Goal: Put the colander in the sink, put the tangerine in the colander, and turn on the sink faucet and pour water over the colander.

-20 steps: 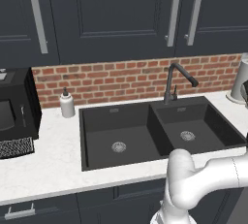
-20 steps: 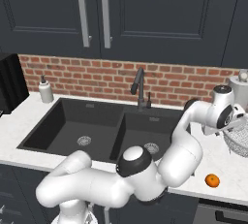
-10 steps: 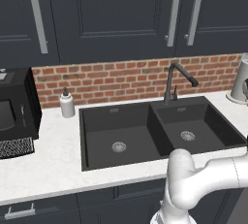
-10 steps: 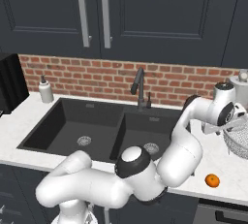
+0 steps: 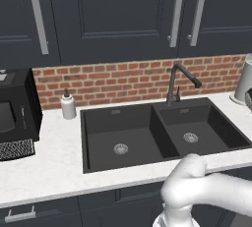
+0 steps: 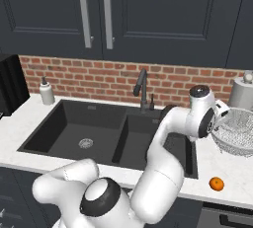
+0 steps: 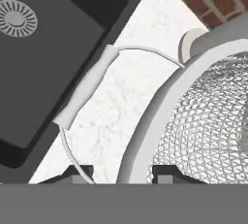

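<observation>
Colander (image 6: 236, 131) still on counter (image 6: 217, 160), tool (image 7: 120, 173) open around rim, tangerine (image 6: 215, 184) below

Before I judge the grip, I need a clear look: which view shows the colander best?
The hand view: the colander shows rim, mesh and wire handle up close. The right base view shows only part of the bowl, smaller, at the frame edge.

We see a white speckled tabletop (image 6: 207, 160) with the black sink (image 6: 99, 133) set into it. On it sit a small orange tangerine (image 6: 215, 183), a soap bottle (image 6: 47, 93) and a black oven (image 5: 15, 108).
</observation>
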Tool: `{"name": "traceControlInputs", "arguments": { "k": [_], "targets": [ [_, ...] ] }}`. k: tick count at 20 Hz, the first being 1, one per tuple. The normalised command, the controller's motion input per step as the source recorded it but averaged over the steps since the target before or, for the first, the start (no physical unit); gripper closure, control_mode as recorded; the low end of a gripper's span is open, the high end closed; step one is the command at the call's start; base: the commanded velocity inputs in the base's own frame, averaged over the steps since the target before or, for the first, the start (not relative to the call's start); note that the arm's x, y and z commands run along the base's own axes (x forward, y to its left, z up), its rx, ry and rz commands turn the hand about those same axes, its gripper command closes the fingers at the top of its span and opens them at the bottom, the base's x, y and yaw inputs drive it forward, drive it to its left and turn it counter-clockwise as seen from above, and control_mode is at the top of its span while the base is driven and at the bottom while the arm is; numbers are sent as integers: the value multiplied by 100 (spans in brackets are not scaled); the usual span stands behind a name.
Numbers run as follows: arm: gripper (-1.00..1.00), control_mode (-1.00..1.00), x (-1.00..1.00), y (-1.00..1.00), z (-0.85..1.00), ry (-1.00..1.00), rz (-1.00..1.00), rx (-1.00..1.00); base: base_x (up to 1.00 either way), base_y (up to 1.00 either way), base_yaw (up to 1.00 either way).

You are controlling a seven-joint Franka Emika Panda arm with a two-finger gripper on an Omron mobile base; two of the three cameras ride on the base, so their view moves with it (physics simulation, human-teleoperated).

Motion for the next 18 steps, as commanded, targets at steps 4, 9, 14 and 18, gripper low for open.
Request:
{"name": "traceControlInputs", "arguments": {
  "k": [4, 9, 14, 18],
  "targets": [
    [100, -100, -58, 98, 0, -28, 24, -20, 0, 0, 0],
    [100, -100, -3, 69, 20, -5, 21, -1, 0, 0, 0],
    [100, -100, 0, 55, 34, 3, 21, 0, 0, 0, 0],
    [100, -100, 1, 15, 34, 13, 20, 0, 0, 0, 0]
  ]
}}
